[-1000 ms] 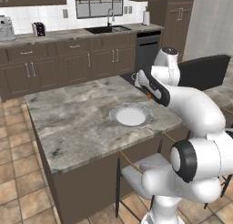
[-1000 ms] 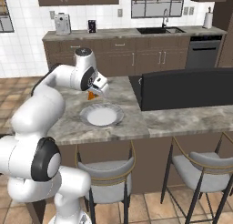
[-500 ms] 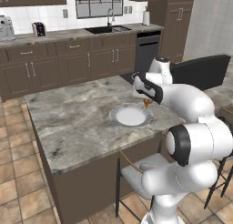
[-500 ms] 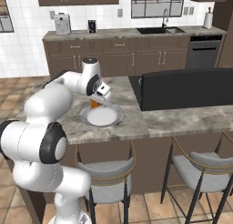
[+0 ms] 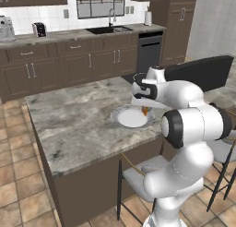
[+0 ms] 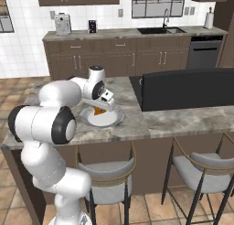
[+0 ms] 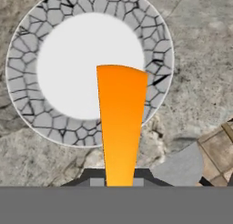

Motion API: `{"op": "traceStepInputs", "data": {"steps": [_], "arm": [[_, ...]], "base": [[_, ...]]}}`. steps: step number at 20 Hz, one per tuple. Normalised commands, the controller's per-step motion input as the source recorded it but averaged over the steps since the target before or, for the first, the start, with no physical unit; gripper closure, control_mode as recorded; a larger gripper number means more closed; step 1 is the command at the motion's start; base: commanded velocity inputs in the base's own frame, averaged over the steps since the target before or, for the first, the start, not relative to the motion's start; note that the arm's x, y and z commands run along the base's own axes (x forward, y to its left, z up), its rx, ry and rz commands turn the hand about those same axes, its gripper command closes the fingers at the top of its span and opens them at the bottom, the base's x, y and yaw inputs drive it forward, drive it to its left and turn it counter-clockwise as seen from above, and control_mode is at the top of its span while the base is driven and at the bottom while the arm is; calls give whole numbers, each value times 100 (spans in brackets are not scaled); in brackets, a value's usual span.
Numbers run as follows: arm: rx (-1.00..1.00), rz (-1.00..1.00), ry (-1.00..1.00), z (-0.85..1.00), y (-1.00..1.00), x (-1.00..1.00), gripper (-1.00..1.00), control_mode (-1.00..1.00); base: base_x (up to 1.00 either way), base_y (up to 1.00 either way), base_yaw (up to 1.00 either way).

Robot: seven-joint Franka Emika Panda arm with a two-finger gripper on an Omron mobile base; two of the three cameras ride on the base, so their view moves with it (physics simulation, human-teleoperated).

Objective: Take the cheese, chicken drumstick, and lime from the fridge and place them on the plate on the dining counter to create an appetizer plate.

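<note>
While the pincer (image 7: 119,182) hangs clamped on the orange triangular cheese wedge (image 7: 120,123), the large island worktop of grey-beige marbled stone (image 5: 73,124) spreads beneath it, and that breadth is the first hazard: I judge that a release made off-centre would drop the wedge onto bare stone instead of the dish. Behind the pincer, across the tiled floor, runs the dark-cabinet sink counter (image 6: 137,34), well apart and no obstacle. Beside the pincer on the island stands a long black raised panel (image 6: 187,89), near enough that a wide swing of the arm could strike it. Below the island edge sit grey-cushioned stools (image 6: 107,180), out of the way. Directly under the pincer lies the round white plate with a cracked-pattern rim (image 7: 27,104); the wedge's thick end points over its plain centre, while the wedge's narrow end sits past the rim. Letting go from this height might let the narrow wedge topple or slide across the rim. Nothing stands between cheese and plate.
</note>
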Motion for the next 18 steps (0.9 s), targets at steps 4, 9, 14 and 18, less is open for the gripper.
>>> {"op": "traceStepInputs", "data": {"steps": [4, 9, 14, 18], "arm": [[0, 4, 11, -49, 0, 38, 100, -100], [0, 3, 11, -51, 0, 39, 100, -100], [0, 4, 8, -50, 0, 46, 100, -100], [0, 3, 4, -42, 0, 50, 100, -100]], "base": [[0, 0, 0], [0, 0, 0], [0, 0, 0], [0, 0, 0]]}}
